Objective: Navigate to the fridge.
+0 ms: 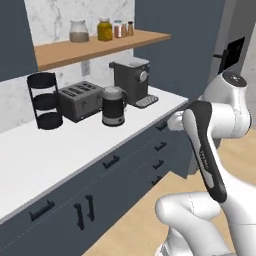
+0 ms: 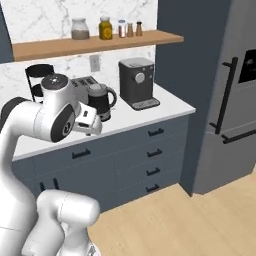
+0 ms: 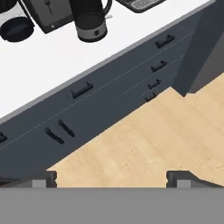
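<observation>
The fridge stands tall and grey at the right, past the end of the counter. Its long black vertical handle and black display panel face me, with a black bar on the bottom drawer. In the left base view, part of the fridge with its display shows at the top right, behind my arm. My gripper hangs over the wooden floor in front of the drawers, fingers wide apart and holding nothing. My hand is folded close to the arm, left of the fridge and well short of it.
A white counter over dark blue drawers runs along the left. On it stand a coffee machine, kettle, toaster and black rack. A wooden shelf holds jars. Wooden floor lies open toward the fridge.
</observation>
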Controlling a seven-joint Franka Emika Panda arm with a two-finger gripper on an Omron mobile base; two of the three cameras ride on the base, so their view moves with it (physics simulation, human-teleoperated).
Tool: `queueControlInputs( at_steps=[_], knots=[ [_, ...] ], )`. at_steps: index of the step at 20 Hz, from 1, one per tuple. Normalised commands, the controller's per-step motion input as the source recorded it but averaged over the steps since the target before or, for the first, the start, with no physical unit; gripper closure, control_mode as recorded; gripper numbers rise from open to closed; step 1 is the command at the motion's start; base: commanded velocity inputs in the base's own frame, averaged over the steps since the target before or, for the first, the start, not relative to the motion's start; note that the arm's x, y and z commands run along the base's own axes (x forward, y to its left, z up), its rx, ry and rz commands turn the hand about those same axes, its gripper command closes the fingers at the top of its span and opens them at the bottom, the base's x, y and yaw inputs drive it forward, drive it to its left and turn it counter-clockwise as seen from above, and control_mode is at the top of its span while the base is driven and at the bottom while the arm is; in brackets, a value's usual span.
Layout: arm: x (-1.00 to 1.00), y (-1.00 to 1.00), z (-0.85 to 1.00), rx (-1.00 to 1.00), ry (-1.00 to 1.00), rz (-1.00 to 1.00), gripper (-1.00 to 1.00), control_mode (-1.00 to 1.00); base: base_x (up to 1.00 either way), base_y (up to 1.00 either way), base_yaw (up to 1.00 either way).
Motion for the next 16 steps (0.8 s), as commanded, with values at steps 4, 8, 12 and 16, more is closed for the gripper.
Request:
queueControlInputs(
  at_steps=[4, 8, 12, 16],
  knots=[
    [0.00, 0.00, 0.00, 0.00, 0.00, 0.00, -1.00, 1.00, 0.61, -1.00, 0.15],
    [0.00, 0.00, 0.00, 0.00, 0.00, 0.00, -1.00, 1.00, 0.56, -1.00, 0.11],
    [0.00, 0.00, 0.00, 0.00, 0.00, 0.00, -1.00, 1.00, 0.54, -1.00, 0.08],
    [0.00, 0.00, 0.00, 0.00, 0.00, 0.00, -1.00, 1.00, 0.49, -1.00, 0.08]
  ],
)
